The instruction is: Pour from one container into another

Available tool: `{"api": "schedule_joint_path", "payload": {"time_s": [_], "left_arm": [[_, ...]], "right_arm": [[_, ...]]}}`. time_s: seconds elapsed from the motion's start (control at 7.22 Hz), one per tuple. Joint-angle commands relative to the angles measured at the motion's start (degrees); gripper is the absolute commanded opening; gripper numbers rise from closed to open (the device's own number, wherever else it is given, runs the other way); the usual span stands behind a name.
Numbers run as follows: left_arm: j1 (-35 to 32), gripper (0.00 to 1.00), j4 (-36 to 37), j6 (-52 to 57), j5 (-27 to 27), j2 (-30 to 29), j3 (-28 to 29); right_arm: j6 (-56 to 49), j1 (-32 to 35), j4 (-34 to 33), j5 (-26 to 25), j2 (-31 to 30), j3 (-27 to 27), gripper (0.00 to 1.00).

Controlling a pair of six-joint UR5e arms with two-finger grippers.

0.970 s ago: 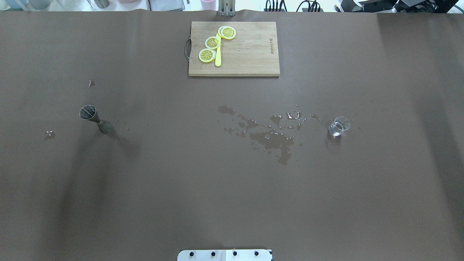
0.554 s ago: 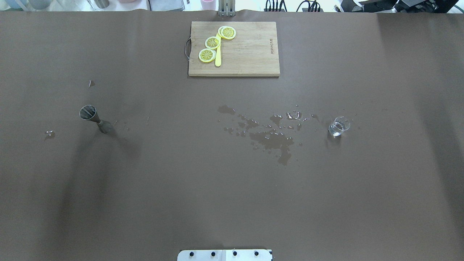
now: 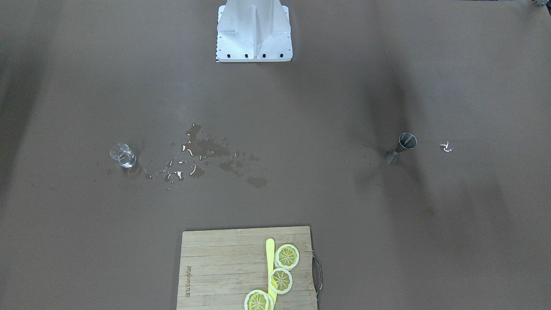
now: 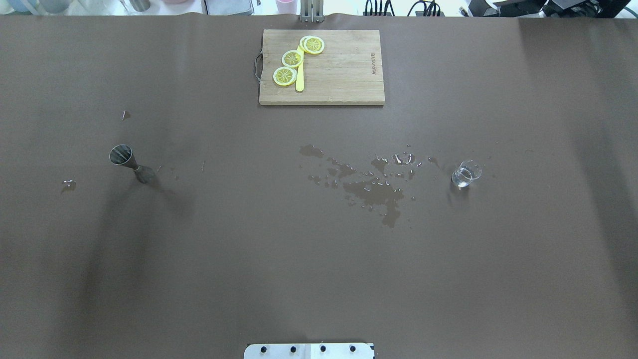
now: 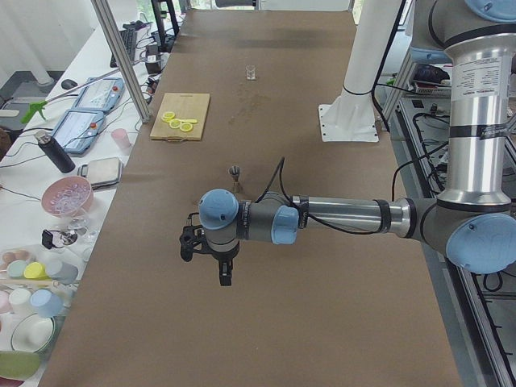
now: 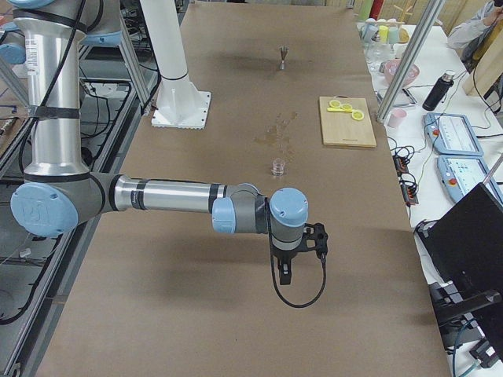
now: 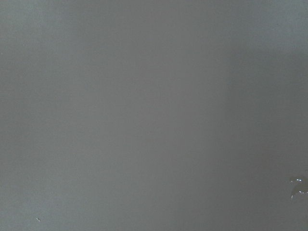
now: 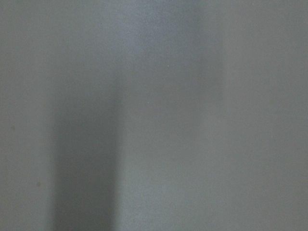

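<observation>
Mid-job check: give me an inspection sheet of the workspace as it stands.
Surface: brown table, water spill mid-table.
Job's things: metal jigger upright on robot's left; small glass upright on its right, clear liquid inside.
Clutter: cutting board with lemon slices and yellow utensil.
Grippers: left gripper and right gripper hang over bare table; open or shut cannot be told.
Cables: cable loops below right wrist.
Surroundings: side bench with bottle.

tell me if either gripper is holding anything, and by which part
Nothing is held. The jigger and the glass stand free on the table, well away from the left gripper and the right gripper.
</observation>
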Motion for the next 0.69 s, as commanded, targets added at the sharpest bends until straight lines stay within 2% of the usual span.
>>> {"api": "schedule_joint_path", "payload": {"time_s": [0.0, 0.55], "left_arm": [[0.0, 0.99, 0.0, 0.0, 0.0, -0.2, 0.2], [-0.3, 0.99, 0.1, -0.3, 0.4, -0.2, 0.3]], "right_arm": [[0.1, 0.1, -0.1, 0.0, 0.9, 0.4, 1.00], [0.1, -0.2, 0.3, 0.0, 0.1, 2.7, 1.00]]}}
